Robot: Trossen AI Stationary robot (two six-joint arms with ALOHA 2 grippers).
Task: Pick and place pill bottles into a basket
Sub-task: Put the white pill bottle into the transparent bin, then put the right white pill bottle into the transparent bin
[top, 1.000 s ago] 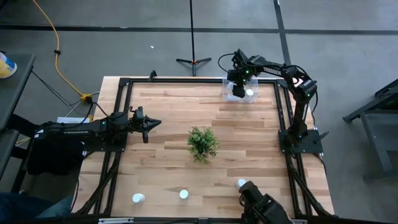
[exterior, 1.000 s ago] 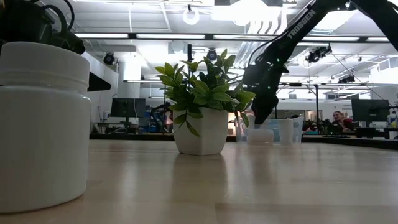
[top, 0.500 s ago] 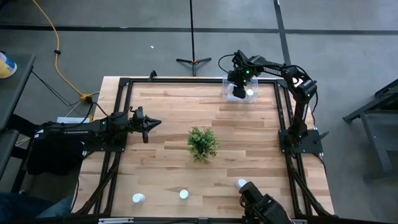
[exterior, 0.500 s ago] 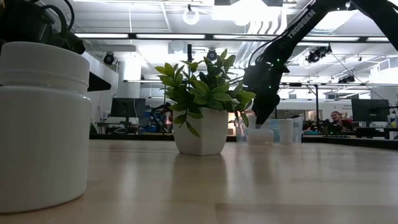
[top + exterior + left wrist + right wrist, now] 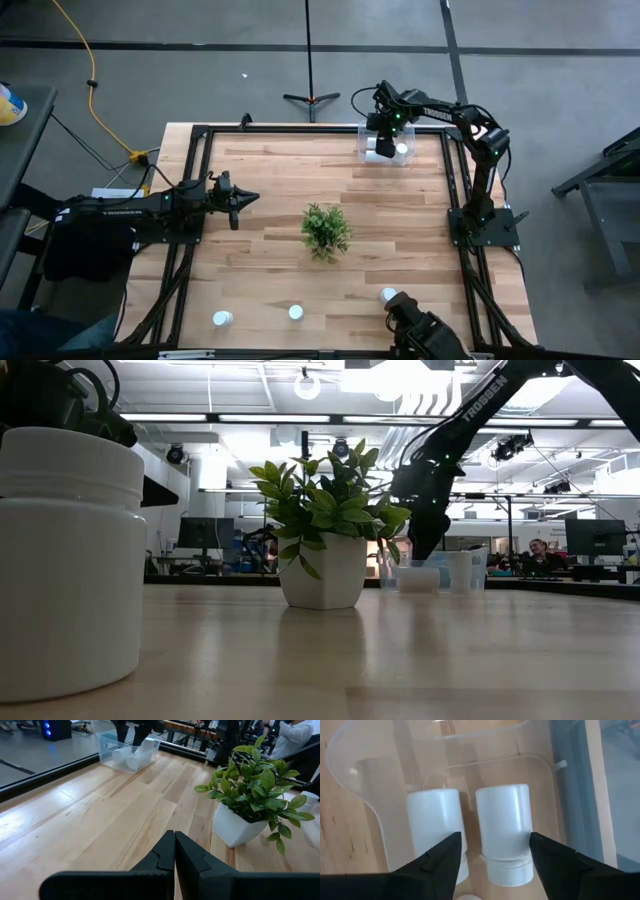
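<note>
The clear basket (image 5: 364,152) stands at the table's far right and holds white pill bottles. My right gripper (image 5: 495,857) hangs open over it, pointing down. Its fingers stand on either side of one bottle (image 5: 502,820) that lies on its side on the basket floor. A second bottle (image 5: 434,820) lies beside it. Three more bottles stand upright near the table's near edge (image 5: 222,318), (image 5: 296,313), (image 5: 388,295). My left gripper (image 5: 240,200) is shut and empty at the table's left.
A green potted plant (image 5: 326,230) stands at the table's middle, between the arms. A dark frame (image 5: 200,135) runs round the table top. In the low view one bottle (image 5: 65,560) stands close to the camera. People sit in the room beyond the table.
My right gripper stays over the basket. In the high view a white bottle now shows under it, where the gripper looked dark before. My left arm has kept still.
</note>
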